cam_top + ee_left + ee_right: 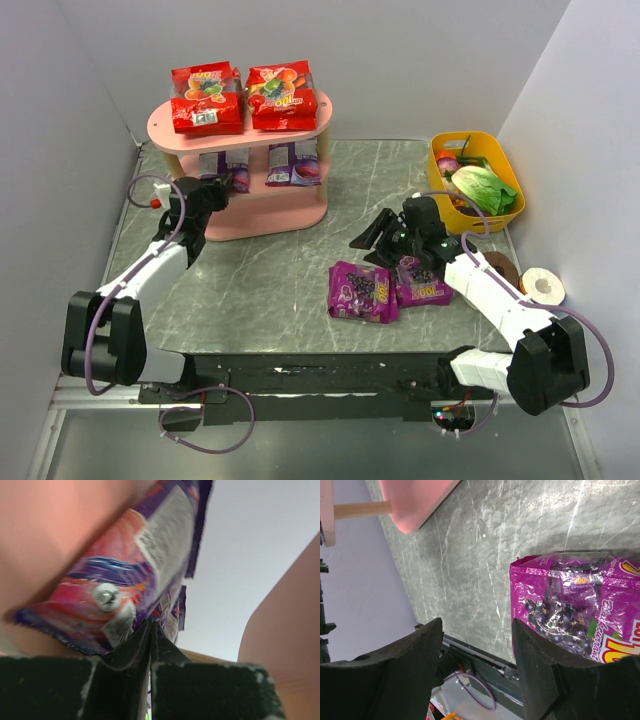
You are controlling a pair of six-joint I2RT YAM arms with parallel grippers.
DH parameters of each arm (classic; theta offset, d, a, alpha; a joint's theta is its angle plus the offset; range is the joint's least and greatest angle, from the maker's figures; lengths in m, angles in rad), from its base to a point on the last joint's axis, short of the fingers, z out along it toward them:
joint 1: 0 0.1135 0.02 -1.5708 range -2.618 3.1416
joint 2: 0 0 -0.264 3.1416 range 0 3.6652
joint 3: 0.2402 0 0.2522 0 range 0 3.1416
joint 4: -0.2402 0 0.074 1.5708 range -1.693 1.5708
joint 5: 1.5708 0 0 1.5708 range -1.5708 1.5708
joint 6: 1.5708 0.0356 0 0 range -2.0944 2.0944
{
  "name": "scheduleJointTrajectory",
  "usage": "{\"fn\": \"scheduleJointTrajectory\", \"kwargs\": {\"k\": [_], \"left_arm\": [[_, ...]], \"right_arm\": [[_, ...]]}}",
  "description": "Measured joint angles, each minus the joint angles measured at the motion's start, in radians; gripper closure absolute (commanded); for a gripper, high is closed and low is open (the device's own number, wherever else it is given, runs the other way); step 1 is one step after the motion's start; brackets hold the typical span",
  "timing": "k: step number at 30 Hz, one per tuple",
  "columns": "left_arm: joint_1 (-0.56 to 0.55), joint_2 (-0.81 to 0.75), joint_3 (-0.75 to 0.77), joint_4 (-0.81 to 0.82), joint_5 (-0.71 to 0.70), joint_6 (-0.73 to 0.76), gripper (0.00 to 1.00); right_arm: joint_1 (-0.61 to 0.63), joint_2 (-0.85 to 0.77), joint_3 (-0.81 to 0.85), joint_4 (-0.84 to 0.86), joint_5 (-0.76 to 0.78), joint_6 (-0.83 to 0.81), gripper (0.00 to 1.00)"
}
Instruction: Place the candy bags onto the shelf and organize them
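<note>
The pink shelf point(170, 125) stands at the back left. Two red candy bags point(207, 98) point(281, 95) lie on its top tier. Two blue-violet bags point(228, 165) point(295, 162) sit on the middle tier. My left gripper point(214, 194) is at that tier's left side, its fingers point(125, 655) closed on the lower edge of the left blue-violet bag point(115, 580). Two magenta grape bags point(363, 290) point(428, 285) lie on the table. My right gripper point(372, 236) is open well above the table, with a magenta bag point(570, 610) beside its right finger point(545, 675).
A yellow tub point(437, 150) with green vegetables stands at the back right. A tape roll point(545, 285) and a brown disc point(505, 268) lie near the right wall. The shelf's pink base point(415, 505) shows in the right wrist view. Walls enclose three sides.
</note>
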Motion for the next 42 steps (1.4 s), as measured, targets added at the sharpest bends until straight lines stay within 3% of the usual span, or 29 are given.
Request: {"fn": "scheduleJointTrajectory", "kwargs": {"k": [4, 8, 14, 17, 18, 23, 26, 33, 42], "left_arm": [[0.000, 0.000, 0.034, -0.028, 0.029, 0.044, 0.82], [0.000, -0.016, 0.069, -0.070, 0.061, 0.100, 0.76], [0.000, -0.154, 0.072, -0.167, 0.103, 0.172, 0.66], [0.000, -0.252, 0.061, -0.205, 0.118, 0.227, 0.52], [0.000, -0.282, 0.057, -0.221, 0.129, 0.249, 0.41], [0.000, -0.377, 0.055, -0.326, 0.209, 0.406, 0.10], [0.000, -0.377, 0.052, -0.387, 0.289, 0.505, 0.00], [-0.013, -0.318, -0.032, -0.428, 0.523, 0.665, 0.04], [-0.160, -0.108, -0.124, -0.372, 0.711, 0.753, 0.04]], "right_arm": [[0.000, 0.000, 0.000, -0.008, 0.005, 0.000, 0.35], [0.000, 0.000, 0.000, -0.036, 0.031, -0.005, 0.28], [0.000, -0.003, 0.000, -0.112, 0.117, -0.035, 0.18], [-0.001, -0.009, 0.000, -0.159, 0.168, -0.055, 0.17], [-0.001, -0.010, 0.000, -0.173, 0.182, -0.060, 0.17], [-0.005, -0.014, -0.007, -0.220, 0.232, -0.089, 0.17], [-0.005, -0.014, -0.027, -0.235, 0.239, -0.109, 0.19], [-0.004, 0.000, -0.098, -0.234, 0.181, -0.164, 0.24], [0.099, 0.188, -0.072, -0.095, 0.039, -0.211, 0.27]]}}
